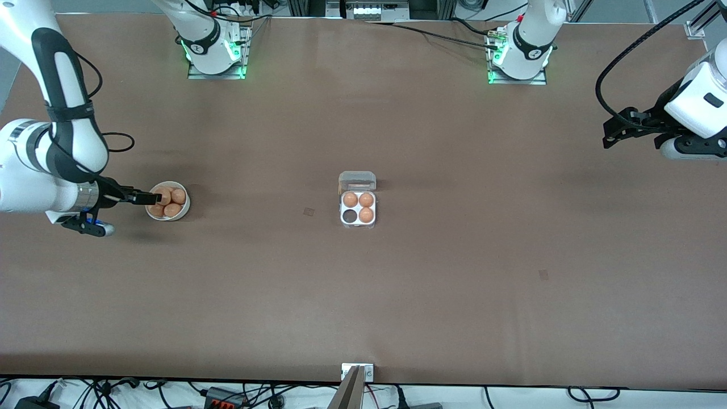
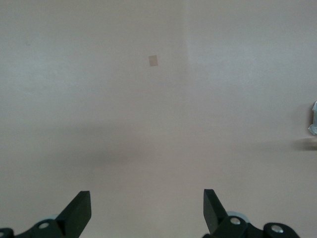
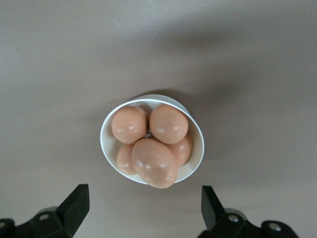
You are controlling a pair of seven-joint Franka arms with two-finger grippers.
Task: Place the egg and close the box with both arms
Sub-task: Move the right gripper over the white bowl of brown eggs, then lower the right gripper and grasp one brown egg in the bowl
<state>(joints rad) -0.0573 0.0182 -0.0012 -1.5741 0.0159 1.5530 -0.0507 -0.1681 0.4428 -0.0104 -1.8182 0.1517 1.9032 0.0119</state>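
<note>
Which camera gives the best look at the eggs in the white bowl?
The right wrist view: it looks straight down on the round white bowl and its five brown eggs, large and unblocked. The front view shows them small, partly covered by the right gripper. The left wrist view shows mostly bare table.

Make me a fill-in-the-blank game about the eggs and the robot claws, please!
1. The box holds ___ eggs and has one cell bare.
2. The box's clear lid is ___.
3. The right claw is open over the white ___ of eggs.
4. The left claw is open over bare ___.

Missing words: three; open; bowl; table
</note>
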